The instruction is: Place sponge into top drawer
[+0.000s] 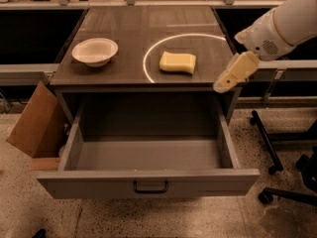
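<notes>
The pale yellow sponge lies flat on the cabinet top, inside a thin white ring, right of centre. The top drawer is pulled out wide below it, grey, with a dark pull handle at the middle of its front panel; nothing lies inside. My gripper hangs on the white arm from the upper right, pointing down and left. It hovers over the cabinet's right front corner, right of the sponge and apart from it, holding nothing.
A white bowl stands on the cabinet top at the left. A brown cardboard box leans against the cabinet's left side. A black office-chair base with castors stands on the speckled floor at the right. Dark shelving runs behind.
</notes>
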`<state>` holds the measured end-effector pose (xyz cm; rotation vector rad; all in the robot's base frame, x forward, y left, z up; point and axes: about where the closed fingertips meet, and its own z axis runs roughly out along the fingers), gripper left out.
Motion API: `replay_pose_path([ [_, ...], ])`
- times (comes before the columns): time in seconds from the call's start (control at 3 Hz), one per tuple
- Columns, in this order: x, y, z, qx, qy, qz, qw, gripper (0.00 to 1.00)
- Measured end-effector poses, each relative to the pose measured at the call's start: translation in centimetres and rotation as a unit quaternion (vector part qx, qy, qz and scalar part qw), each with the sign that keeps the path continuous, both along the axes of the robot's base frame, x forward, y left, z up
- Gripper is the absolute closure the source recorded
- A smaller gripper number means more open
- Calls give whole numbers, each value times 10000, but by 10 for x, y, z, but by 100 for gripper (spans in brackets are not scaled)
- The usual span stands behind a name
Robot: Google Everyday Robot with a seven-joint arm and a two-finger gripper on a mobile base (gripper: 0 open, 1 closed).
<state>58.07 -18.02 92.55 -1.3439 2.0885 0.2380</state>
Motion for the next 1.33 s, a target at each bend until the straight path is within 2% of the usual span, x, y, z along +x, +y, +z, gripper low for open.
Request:
replay_pose_path([
  [0.33,10,4,-7,173,17,-11,9998,0],
  [1.0,20,8,-12,298,23,16,9996,0],
  [1.33,42,15,-19,540,50,-17,9985,0],
])
